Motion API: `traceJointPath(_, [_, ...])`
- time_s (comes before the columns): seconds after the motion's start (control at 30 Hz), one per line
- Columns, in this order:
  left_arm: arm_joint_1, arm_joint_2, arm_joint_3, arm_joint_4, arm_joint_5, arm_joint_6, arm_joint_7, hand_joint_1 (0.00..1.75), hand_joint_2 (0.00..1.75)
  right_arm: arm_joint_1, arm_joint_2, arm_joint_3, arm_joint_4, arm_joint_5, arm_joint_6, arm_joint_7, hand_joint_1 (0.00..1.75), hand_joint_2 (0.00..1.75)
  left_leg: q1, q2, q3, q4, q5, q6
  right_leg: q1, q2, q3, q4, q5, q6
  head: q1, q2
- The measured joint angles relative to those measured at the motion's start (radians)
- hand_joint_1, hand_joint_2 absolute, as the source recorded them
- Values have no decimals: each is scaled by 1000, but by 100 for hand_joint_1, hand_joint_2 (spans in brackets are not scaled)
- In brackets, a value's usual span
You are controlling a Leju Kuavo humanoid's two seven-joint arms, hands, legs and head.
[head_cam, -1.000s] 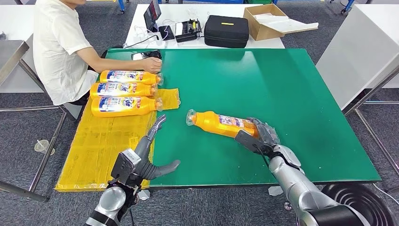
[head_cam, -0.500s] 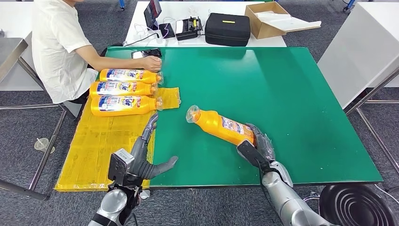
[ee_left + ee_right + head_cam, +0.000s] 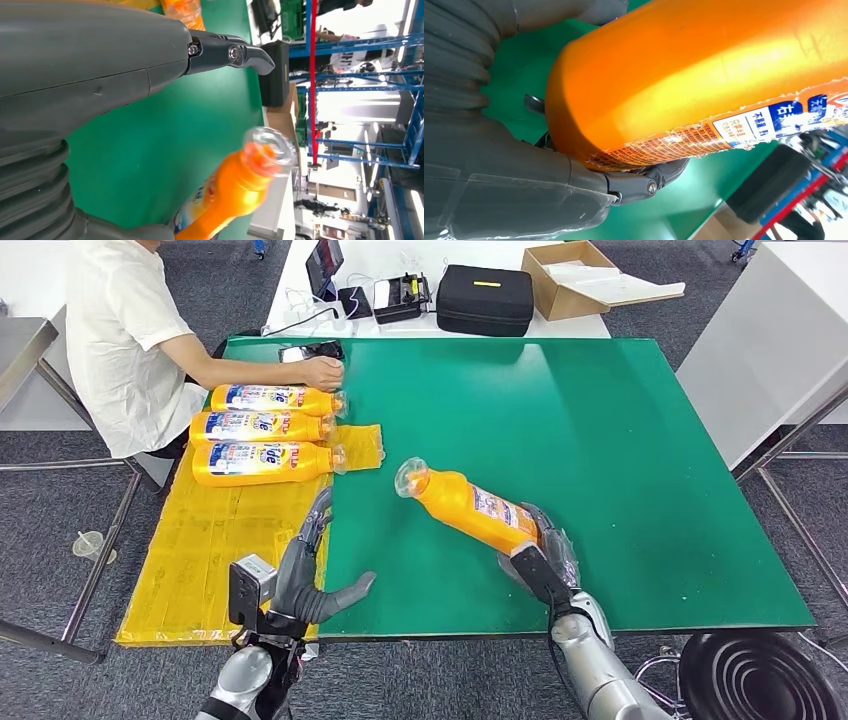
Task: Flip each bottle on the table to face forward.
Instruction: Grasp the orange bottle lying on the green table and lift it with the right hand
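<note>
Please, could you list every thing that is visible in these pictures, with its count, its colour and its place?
held bottle: 1, orange, over the green table, base in the right hand, clear cap raised
lying bottles: 3, orange with blue labels, in a row at the table's far left
yellow sheet: 1, yellow, on the table's left part
green table: 1, green
black case: 1, black, on the white table behind
cardboard box: 1, brown, beside the case
person: 1, white shirt, seated at far left, one hand by the bottles
left hand: 1, grey, holds nothing, fingers apart
right hand: 1, grey, grips the bottle's base
</note>
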Motion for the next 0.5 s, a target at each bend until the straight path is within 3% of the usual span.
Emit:
traceJointPath(0.3, [-7,-1,-18,59,110,-194,37,0,175,32,28,30,-129,-112,26,-6,175,175,0,1,-1,0,0,0,0,0,-1,0,0,0,0,0])
traceJointPath(0.5, [-39,-10,-30,136,147,-251,31,0,175,31,49,71,-182,-136,53,-6,175,175,0,0,-1,0,0,0,0,0,-1,0,0,0,0,0])
